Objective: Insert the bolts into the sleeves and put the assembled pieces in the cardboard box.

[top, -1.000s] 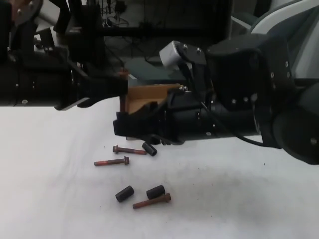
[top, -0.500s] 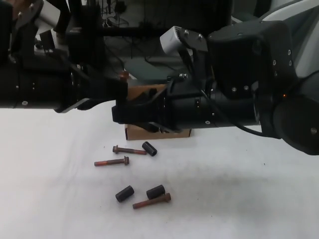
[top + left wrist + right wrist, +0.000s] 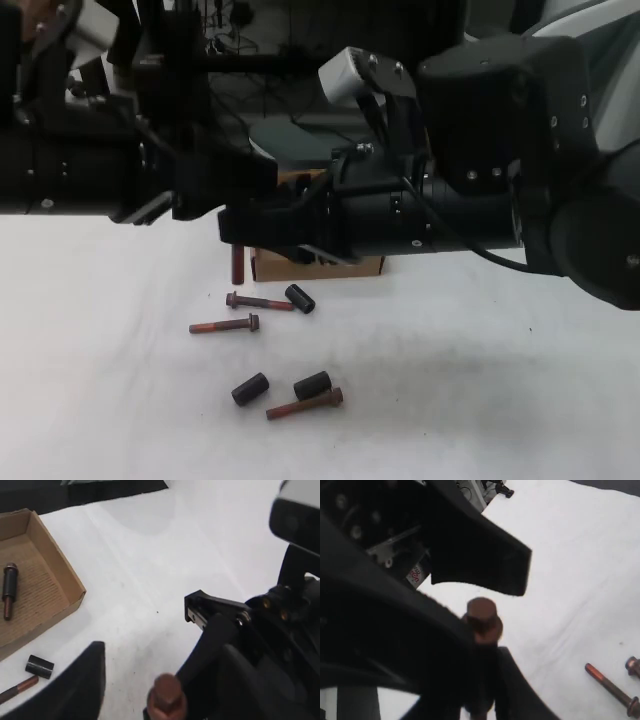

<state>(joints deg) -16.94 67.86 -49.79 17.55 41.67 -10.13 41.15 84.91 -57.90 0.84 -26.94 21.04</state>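
R hand [image 3: 232, 228] is pinching an upright bolt [image 3: 482, 616]. L hand [image 3: 150, 672], fingers spread, is hovering round its head. Cardboard box [image 3: 318, 266] is sitting near both hands.

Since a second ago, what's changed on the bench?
The right gripper rose above the cardboard box, the left gripper opened wide in place, and a bolt now hangs upright beneath them. The loose bolts and sleeves on the bench stayed put.

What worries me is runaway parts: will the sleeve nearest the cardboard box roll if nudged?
Likely: the sleeve lies on its side, a short cylinder, so a nudge could roll it. It looks rigid, probably light; the bolt beside it might stop it.
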